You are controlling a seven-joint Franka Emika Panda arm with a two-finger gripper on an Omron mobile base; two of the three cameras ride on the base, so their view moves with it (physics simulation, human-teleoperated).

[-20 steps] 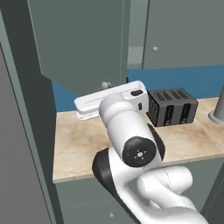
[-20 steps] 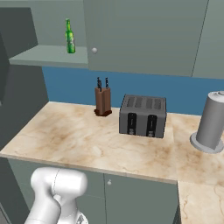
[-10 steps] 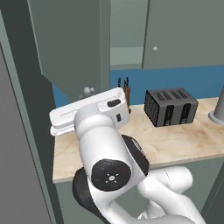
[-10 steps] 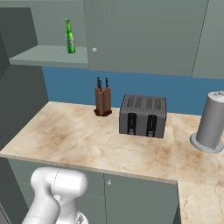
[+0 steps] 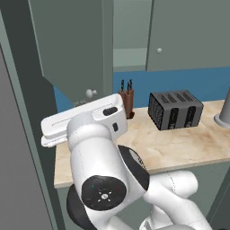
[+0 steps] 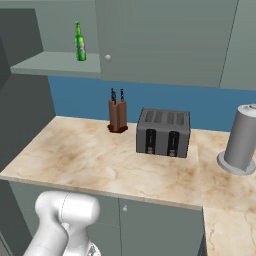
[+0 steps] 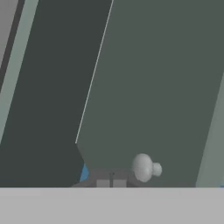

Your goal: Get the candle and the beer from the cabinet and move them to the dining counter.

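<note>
Overhead, slim green beer (image 6: pixel 79 42) upright on the open cabinet (image 6: pixel 55 64) shelf, jaws (image 7: pixel 111 183) pressed together, empty.

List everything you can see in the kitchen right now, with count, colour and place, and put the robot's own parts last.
beer: one, green, standing on the shelf of the open cabinet.
cabinet: one run, grey-green, on the wall above the worktop; left door swung open.
door knob: one, pale round, near the fingertips.
knife block: one, brown, by the blue backsplash.
toaster: one, dark grey, mid worktop.
canister: one, silvery grey, right end.
worktop: one, beige marble.
gripper: one, dark tips, shut, beside the knob.
</note>
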